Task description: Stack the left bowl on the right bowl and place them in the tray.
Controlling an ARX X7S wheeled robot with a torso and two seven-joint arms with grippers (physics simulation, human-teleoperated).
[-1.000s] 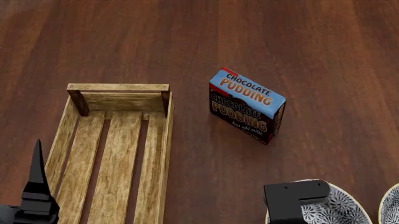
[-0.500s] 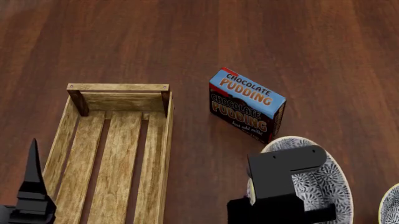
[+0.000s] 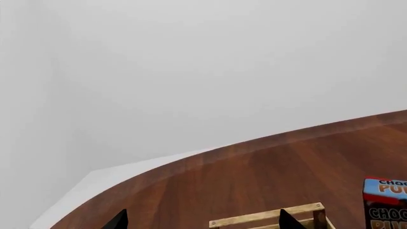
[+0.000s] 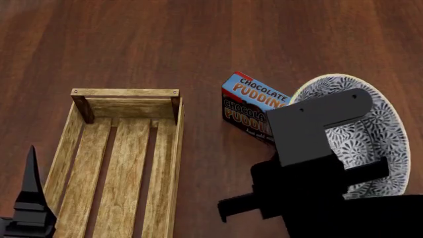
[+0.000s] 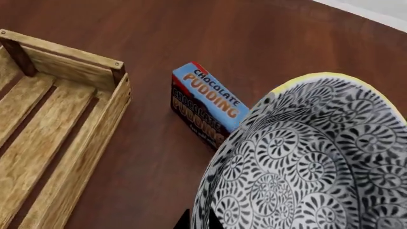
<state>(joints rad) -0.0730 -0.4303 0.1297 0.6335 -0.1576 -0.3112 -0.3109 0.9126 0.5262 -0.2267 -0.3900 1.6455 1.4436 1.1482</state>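
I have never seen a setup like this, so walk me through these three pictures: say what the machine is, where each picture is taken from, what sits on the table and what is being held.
These are simulator renders of a wheeled robot with two arms, each ending in a pincer. One picture looks down from its head; the other two come from cameras near each pincer.

On the dark wooden table lie a long light-wood tray, with nothing in it, and a blue-and-black chocolate pudding box standing beside it.

The right pincer carries a patterned bowl, lifted and tilted; the right wrist picture shows that bowl up close, with the fingertips gripping its rim. The left pincer waits low by the tray, holding nothing visible; its camera mostly sees blank background.
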